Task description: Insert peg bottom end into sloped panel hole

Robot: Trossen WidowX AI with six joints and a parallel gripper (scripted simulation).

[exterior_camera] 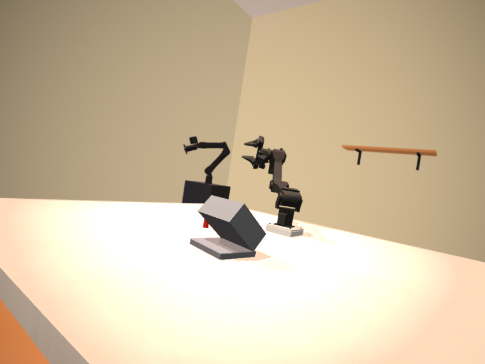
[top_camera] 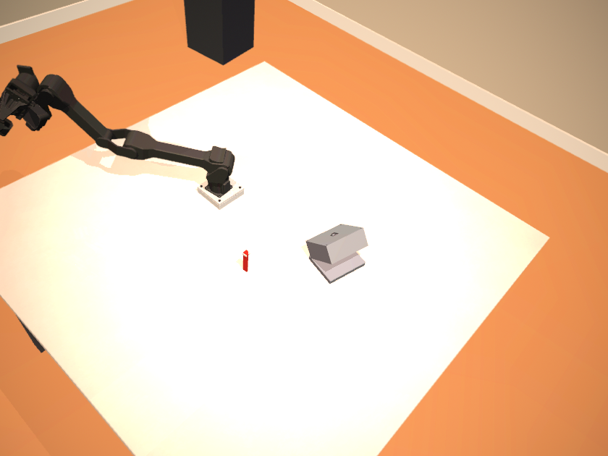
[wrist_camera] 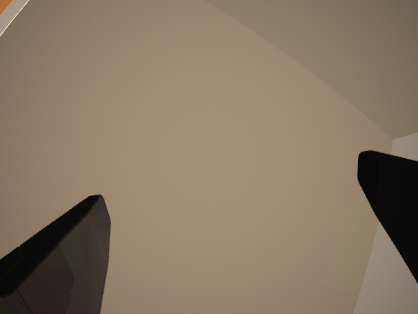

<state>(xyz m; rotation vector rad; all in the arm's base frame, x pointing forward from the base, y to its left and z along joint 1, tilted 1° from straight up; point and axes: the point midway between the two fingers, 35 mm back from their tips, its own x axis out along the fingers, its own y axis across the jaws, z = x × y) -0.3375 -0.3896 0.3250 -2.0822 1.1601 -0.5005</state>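
Note:
A red peg (top_camera: 245, 260) stands upright on the white table (top_camera: 147, 318), between the robot base (top_camera: 221, 193) and the panel. In the exterior view only a sliver of the peg (exterior_camera: 204, 223) shows behind the panel. The grey sloped panel (top_camera: 339, 242) (exterior_camera: 231, 223) sits on a flat plate (top_camera: 343, 271), with a small dark hole (top_camera: 335, 233) in its upper face. My gripper (top_camera: 6, 110) (exterior_camera: 245, 151) (wrist_camera: 236, 188) is open and empty. It is raised high, far from the peg and the panel, and points away from the table towards the wall.
A black pedestal (top_camera: 221, 29) (exterior_camera: 205, 192) stands beyond the table's far corner and carries a camera arm (exterior_camera: 207, 156). A wooden shelf (exterior_camera: 387, 149) hangs on the wall. Orange floor surrounds the table.

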